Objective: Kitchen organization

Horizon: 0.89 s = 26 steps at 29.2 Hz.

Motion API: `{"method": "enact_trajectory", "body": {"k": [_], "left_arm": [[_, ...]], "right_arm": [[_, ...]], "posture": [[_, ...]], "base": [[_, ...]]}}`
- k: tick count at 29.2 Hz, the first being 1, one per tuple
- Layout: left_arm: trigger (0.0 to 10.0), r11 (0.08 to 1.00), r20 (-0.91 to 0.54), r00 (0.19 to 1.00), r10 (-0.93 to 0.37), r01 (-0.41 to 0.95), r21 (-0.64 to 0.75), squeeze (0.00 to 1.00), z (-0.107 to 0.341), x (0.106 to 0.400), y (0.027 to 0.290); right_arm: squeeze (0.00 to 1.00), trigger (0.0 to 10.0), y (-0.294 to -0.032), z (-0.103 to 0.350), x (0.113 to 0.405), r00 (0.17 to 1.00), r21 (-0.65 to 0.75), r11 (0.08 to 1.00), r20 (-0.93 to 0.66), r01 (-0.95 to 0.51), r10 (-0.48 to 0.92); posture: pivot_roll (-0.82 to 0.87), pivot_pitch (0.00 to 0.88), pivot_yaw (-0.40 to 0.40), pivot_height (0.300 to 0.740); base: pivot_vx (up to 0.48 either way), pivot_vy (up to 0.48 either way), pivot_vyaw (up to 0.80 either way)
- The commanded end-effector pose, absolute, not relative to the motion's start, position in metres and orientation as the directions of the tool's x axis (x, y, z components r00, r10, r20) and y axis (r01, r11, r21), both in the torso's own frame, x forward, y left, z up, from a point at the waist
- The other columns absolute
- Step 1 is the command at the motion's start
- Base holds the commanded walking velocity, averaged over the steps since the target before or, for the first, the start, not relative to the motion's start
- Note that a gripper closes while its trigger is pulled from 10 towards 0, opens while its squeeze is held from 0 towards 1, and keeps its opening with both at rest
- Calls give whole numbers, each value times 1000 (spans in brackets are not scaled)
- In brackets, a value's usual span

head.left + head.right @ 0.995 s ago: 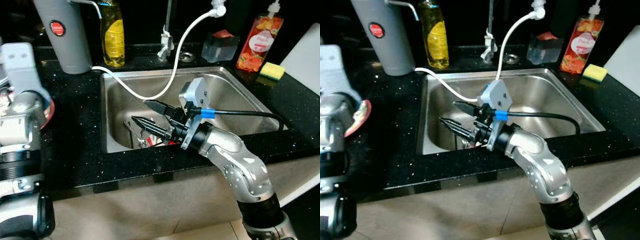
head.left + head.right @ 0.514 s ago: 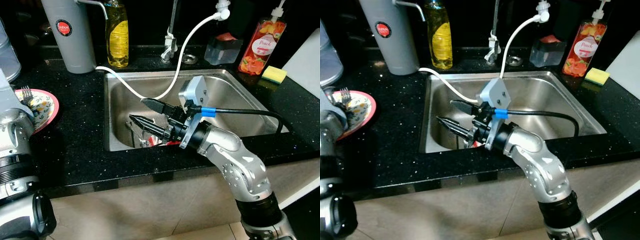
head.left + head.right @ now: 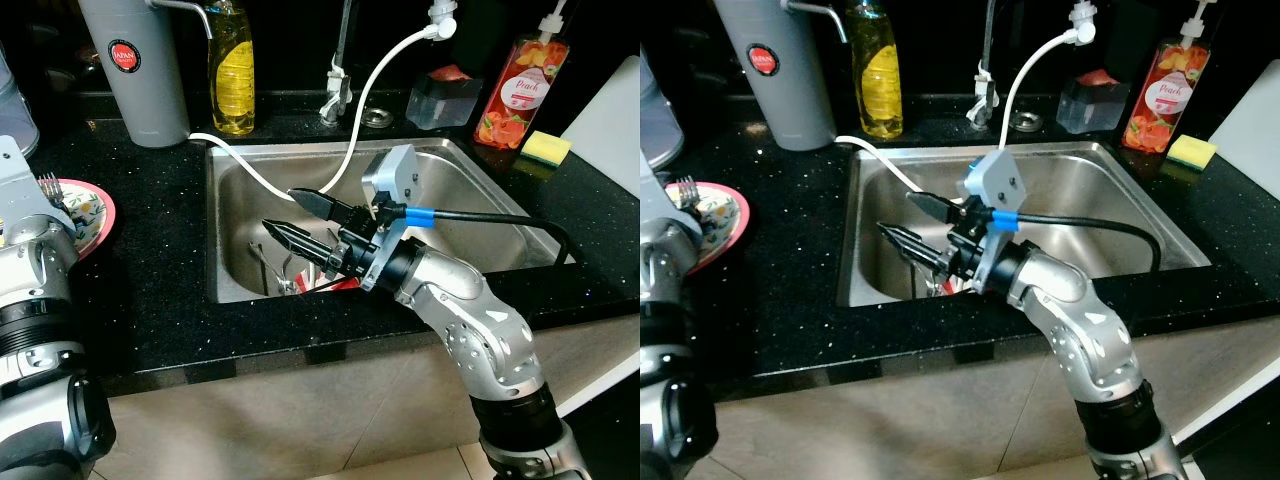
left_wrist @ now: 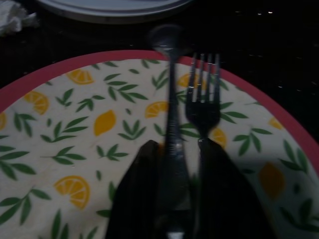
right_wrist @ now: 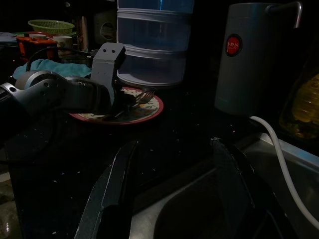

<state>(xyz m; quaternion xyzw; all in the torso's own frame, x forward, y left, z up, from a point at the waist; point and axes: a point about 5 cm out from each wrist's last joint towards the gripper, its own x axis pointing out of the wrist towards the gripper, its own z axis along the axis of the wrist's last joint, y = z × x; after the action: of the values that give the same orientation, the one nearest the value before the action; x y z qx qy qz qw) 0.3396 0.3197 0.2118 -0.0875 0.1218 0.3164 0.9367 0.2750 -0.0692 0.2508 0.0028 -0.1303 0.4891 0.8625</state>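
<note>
**Left hand gripping a spoon over a plate, right hand spread above the sink**

Left eye view: the right hand [image 3: 300, 218] is hovering over the steel sink [image 3: 480, 190], its two black fingers spread apart with nothing between them and aimed toward the robot's left. The silver right arm is bending up from the near edge of the black table [image 3: 150, 290], elbow low and wrist raised. Utensils [image 3: 290, 280] are lying at the sink bottom beneath the hand. A white hose [image 3: 350, 130] is curving down into the sink. On the left, the lemon-patterned plate [image 3: 95, 212] is sitting on the table, partly behind the left arm, with a fork [image 3: 50, 187] resting on it.

Right eye view: a grey canister [image 3: 775, 70], a yellow bottle [image 3: 878, 70], a red soap bottle [image 3: 1155, 90] and a yellow sponge [image 3: 1192, 150] are standing behind the sink.

Left wrist view: the left hand [image 4: 174, 164] is clamping its fingers on the handle of a spoon [image 4: 169, 99]. The spoon's long axis is running straight out along the fingers, bowl end pointing away, out past the plate's red rim. The fork is lying just beside it, parallel, tines also pointing away.

Right wrist view: the right hand's fingers are standing wide apart, looking across the table at the left arm reaching low over the plate.
</note>
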Motion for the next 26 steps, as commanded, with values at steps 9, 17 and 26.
{"method": "enact_trajectory", "body": {"k": [9,17,26], "left_arm": [[0,688,-395,667,632,-717,-109,0,181,327,329],[8627,783,17,795,607,-595,-181,0,249,338,314],[10000,912,161,899,408,-394,-112,0,274,346,277]], "right_arm": [[0,10000,-72,251,278,507,-120,540,226,-833,832],[0,10000,-72,252,279,510,-118,544,230,-831,829],[0,10000,-72,251,279,513,-116,547,232,-829,827]], "posture": [[66,0,-36,740],[68,0,-39,740],[68,0,-39,740]], "base": [[0,0,0],[0,0,0],[0,0,0]]}}
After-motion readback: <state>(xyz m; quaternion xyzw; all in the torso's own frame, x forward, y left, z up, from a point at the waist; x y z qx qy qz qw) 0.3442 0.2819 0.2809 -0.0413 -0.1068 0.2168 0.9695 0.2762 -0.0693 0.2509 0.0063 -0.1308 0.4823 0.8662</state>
